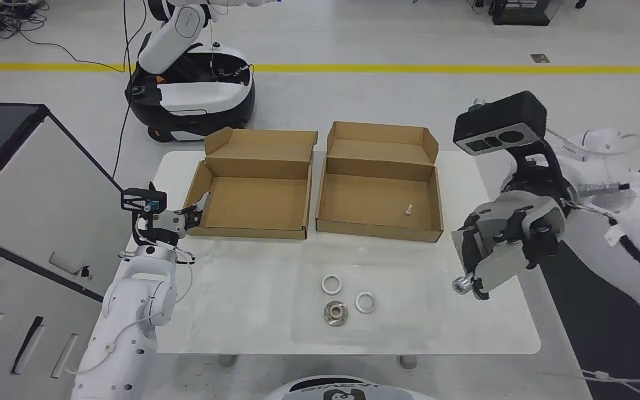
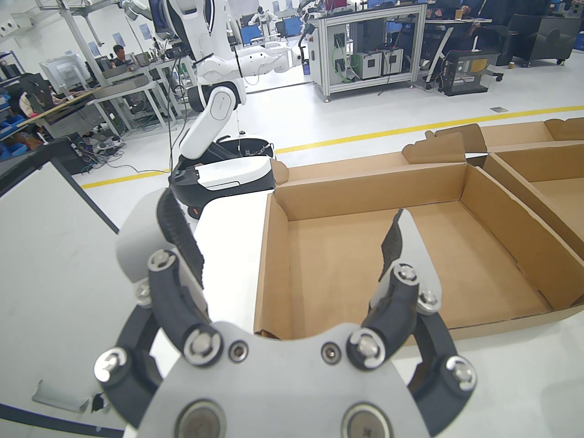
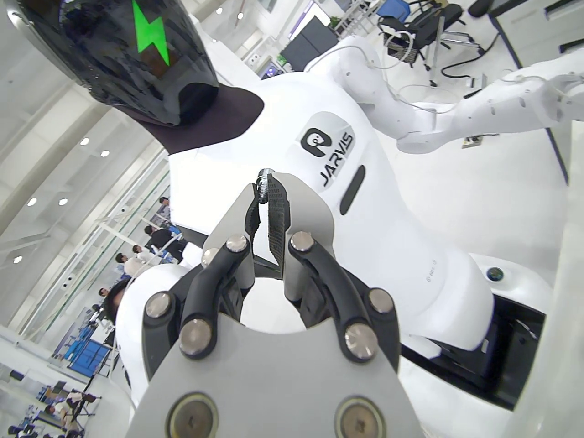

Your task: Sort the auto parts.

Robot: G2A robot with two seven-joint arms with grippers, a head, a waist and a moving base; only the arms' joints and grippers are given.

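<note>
Bolt (image 3: 263, 180) pinched in right end effector (image 3: 266, 198), raised, tilted upward | left end effector (image 2: 285, 218) spread beside box (image 2: 273, 248)

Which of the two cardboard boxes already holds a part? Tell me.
The box on the right gripper's side: a small metal part lies inside. The other box, by the left gripper, holds nothing.

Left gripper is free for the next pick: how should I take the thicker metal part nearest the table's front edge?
Probably straight down, pinching across its outer rim: the thick metal part lies flat, leaving no side edge to grab. The rear ring and side ring lie close, so open narrowly.
</note>
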